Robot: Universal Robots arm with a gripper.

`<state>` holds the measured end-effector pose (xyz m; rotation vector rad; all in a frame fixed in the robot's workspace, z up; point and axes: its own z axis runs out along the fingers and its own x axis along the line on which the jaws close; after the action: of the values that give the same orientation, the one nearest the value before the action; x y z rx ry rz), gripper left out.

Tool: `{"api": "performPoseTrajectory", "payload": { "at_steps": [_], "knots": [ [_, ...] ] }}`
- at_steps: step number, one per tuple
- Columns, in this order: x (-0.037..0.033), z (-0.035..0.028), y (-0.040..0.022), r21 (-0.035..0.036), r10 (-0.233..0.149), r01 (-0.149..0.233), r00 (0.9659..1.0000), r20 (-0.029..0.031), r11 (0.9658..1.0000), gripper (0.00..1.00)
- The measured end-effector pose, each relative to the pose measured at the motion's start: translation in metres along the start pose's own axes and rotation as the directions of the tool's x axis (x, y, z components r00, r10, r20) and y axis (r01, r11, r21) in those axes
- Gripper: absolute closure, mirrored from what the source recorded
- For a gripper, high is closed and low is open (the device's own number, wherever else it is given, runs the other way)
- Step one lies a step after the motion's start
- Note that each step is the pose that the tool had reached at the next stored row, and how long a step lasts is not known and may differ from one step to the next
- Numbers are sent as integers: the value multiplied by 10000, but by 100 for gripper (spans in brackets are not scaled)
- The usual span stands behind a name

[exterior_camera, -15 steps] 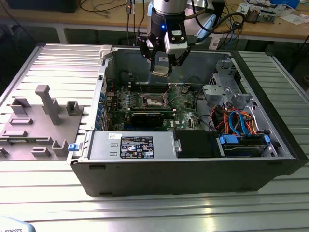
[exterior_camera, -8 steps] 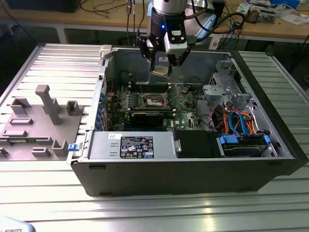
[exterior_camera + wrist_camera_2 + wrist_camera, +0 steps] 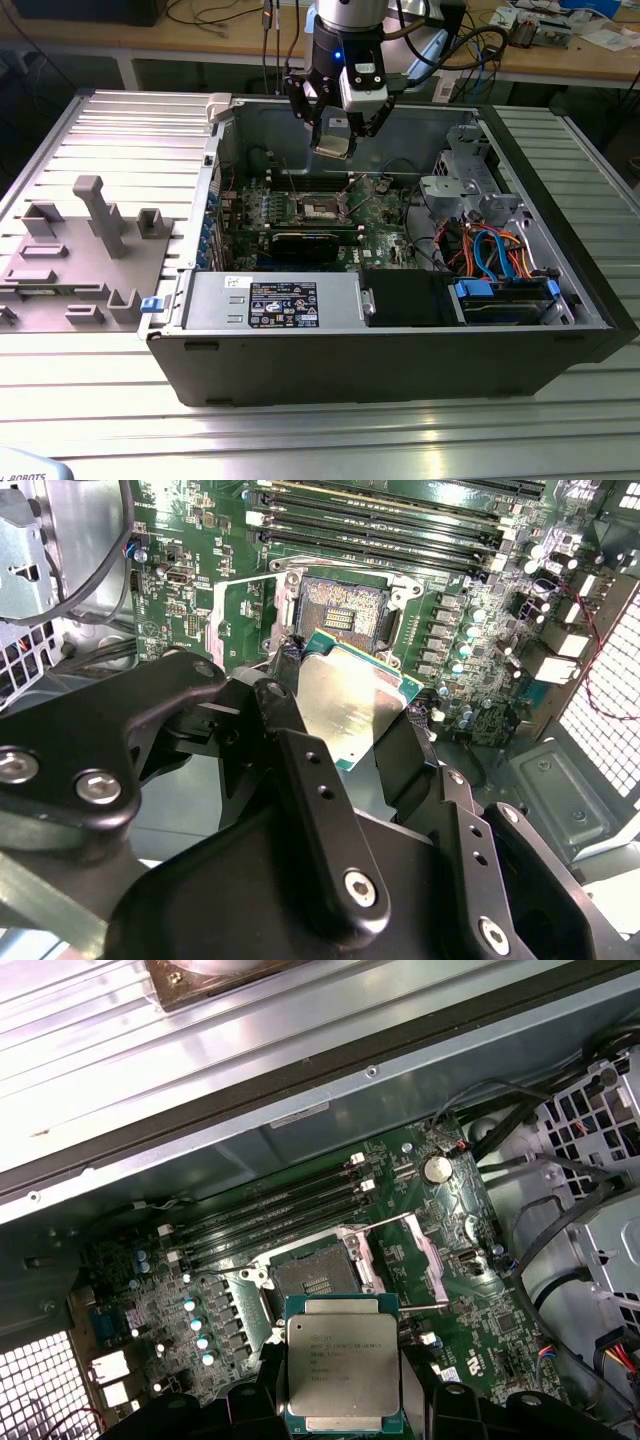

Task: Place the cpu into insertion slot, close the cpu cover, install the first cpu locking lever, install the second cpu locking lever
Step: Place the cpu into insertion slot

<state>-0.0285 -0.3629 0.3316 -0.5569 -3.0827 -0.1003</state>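
My gripper (image 3: pixel 333 135) hangs above the open computer case, shut on the cpu (image 3: pixel 332 143), a flat square chip with a pale metal face. In both wrist views the cpu (image 3: pixel 343 1365) (image 3: pixel 352 702) sits between the black fingers (image 3: pixel 283 715), a short way above the green motherboard (image 3: pixel 385 225). The insertion slot (image 3: pixel 312 1278) (image 3: pixel 341 608) lies bare and dark-centred just beyond the chip's edge. The cpu cover (image 3: pixel 403 1252) (image 3: pixel 228 630), a silvery frame, stands swung open beside the slot. Thin wire levers (image 3: pixel 424 1307) stick out near it.
Long black memory slots (image 3: pixel 270 1215) run beside the socket. A grey labelled power-supply box (image 3: pixel 275 300) sits at the case front, with a drive cage (image 3: pixel 470 180) and blue and orange cables (image 3: pixel 500 250) on the exterior view's right. A grey fixture (image 3: pixel 90 250) stands on the ribbed table at the left.
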Motion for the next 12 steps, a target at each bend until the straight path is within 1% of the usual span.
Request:
{"api": "performPoseTrajectory", "payload": {
  "at_steps": [12],
  "knots": [
    [0,0,0,-1,60,-60,10000,3,10000,46]
  ]
}}
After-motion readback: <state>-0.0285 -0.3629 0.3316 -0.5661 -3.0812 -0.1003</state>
